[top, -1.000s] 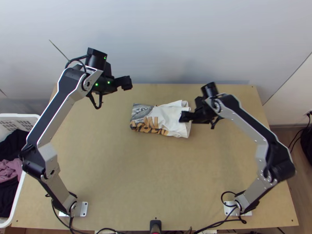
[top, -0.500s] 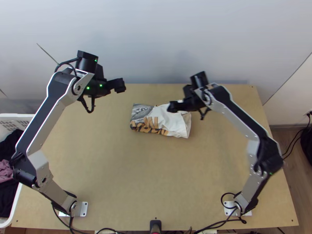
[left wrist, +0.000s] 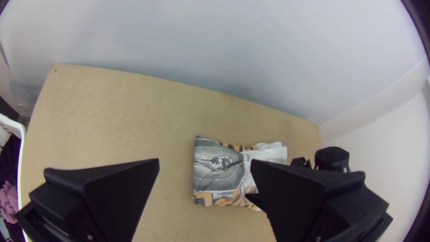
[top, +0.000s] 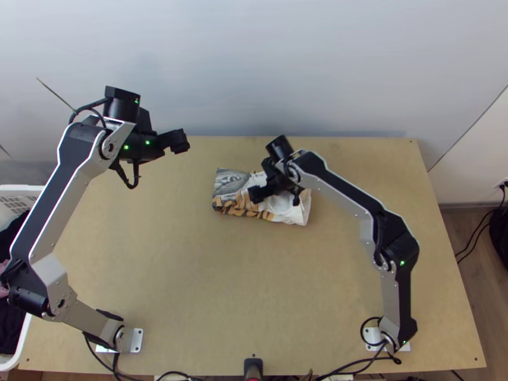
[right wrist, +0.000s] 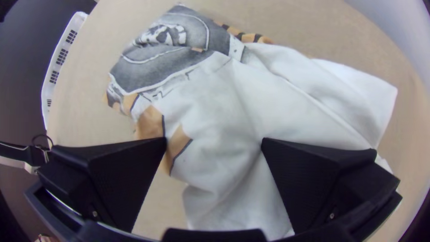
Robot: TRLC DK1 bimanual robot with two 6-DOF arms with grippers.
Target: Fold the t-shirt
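A pale wall (top: 254, 63) is rising behind the wooden table (top: 209, 286).

In the top view, a white basket (top: 24, 333) is holding dark clothes (top: 9, 324), well apart from the left gripper (top: 181, 141); the folded, rumpled t-shirt (top: 295, 213) is lying under the right gripper (top: 256, 193).

In the left wrist view, the fingers are standing wide apart, gripping nothing; pink cloth (left wrist: 8, 199) is lying in the basket outside them.

In the right wrist view, the fingers are standing wide apart over the shirt, holding none; its grey print (right wrist: 161, 62) is lying beyond their tips.

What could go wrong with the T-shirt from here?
The open black right gripper is over the rumpled white part of the folded, printed T-shirt: closing there might catch only upper layers and pull them loose. The open black left gripper is off to the side, so a one-sided pull could drag the whole bundle.
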